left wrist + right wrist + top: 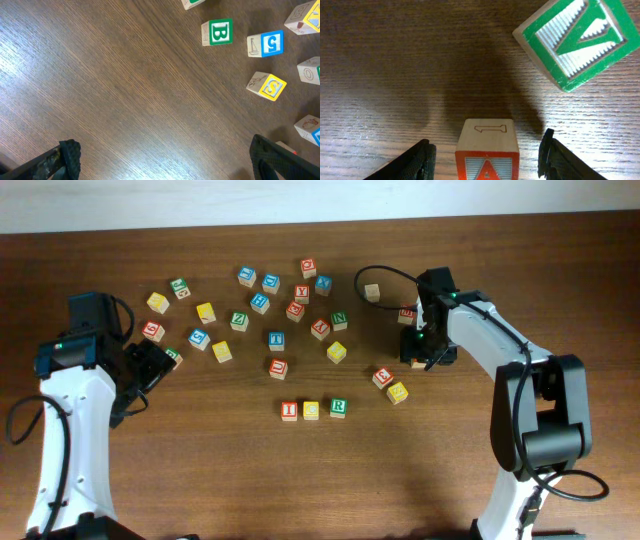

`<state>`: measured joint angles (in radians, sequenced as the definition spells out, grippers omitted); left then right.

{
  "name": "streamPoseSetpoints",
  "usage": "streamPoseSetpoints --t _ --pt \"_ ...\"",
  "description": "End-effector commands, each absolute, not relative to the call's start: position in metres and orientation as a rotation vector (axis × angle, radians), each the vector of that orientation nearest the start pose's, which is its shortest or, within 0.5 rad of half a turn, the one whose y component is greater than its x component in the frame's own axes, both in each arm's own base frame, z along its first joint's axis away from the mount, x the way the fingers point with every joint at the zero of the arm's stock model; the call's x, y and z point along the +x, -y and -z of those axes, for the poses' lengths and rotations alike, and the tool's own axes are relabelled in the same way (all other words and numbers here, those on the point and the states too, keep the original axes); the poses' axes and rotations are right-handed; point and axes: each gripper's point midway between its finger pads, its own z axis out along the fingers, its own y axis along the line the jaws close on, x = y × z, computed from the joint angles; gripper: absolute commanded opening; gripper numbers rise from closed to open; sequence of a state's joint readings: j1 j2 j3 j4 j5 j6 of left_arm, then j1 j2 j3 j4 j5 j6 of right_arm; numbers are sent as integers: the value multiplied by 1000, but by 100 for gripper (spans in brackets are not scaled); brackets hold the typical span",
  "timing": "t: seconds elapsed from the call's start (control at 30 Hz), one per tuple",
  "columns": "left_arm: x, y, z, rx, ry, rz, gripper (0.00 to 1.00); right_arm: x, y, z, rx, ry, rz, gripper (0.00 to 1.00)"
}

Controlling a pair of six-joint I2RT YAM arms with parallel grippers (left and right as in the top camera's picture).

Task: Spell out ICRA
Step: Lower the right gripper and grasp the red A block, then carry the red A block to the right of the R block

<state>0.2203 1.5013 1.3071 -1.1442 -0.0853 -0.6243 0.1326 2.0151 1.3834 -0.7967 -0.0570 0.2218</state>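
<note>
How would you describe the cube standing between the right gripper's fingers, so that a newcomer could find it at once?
Look to the right side of the wooden table, where the right gripper points down. Between its open fingers stands a wooden cube. Its top face shows a red-framed A, unlike the neighbouring green V cube, which lies outside the fingers.

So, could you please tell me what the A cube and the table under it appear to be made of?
A cube: looks like wood. Its side face is pale with a thin outlined figure and faint grain, and the letter face is printed or painted red and blue with a matte finish.
Table: dark brown surface with wood grain and a slight sheen. Whether it is solid wood or laminate cannot be told.
</note>
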Motion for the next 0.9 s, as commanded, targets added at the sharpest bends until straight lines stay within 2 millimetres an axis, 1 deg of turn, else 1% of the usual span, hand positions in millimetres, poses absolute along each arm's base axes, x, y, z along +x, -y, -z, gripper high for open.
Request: streamPoseSetpoints --t 0.0,0.03,0.1,0.27,0.33,0.37,0.53,0.7,0.8,0.83,0.87 --pt "299 -83 -154 -1190 -2627 -52 99 397 -61 -8 157 -3003 -90 57" --pt "299 -83 -154 -1190 -2627 -52 99 398 -61 -8 157 -2998 -91 51" --pt "299 -83 -154 -1190 -2627 -52 99 399 -61 -9 157 -2993 -93 44" --pt "299 -83 -154 -1190 -2627 -52 99 398 -65 -9 154 -2998 -125 42" --pt "299 -83 -154 -1190 -2627 -52 99 396 -64 -8 154 -3006 -116 37" --pt "299 -83 -154 -1190 -2627 -52 99 395 -62 -8 151 -3011 -105 36" --pt "299 -83 -154 -1190 -2627 -52 99 390 -61 -7 112 -3034 -96 36" --pt "299 -83 -154 -1190 -2627 -53 99 392 -62 -8 113 -3026 -98 30" --pt "299 -83 -154 -1190 -2627 -52 99 393 -62 -8 118 -3019 -102 30" --pt "299 -83 -154 -1190 -2627 -52 99 392 -63 -10 119 -3021 -109 27" --pt "299 -83 -154 -1190 -2627 -53 99 392 -63 -12 118 -3017 -115 27"
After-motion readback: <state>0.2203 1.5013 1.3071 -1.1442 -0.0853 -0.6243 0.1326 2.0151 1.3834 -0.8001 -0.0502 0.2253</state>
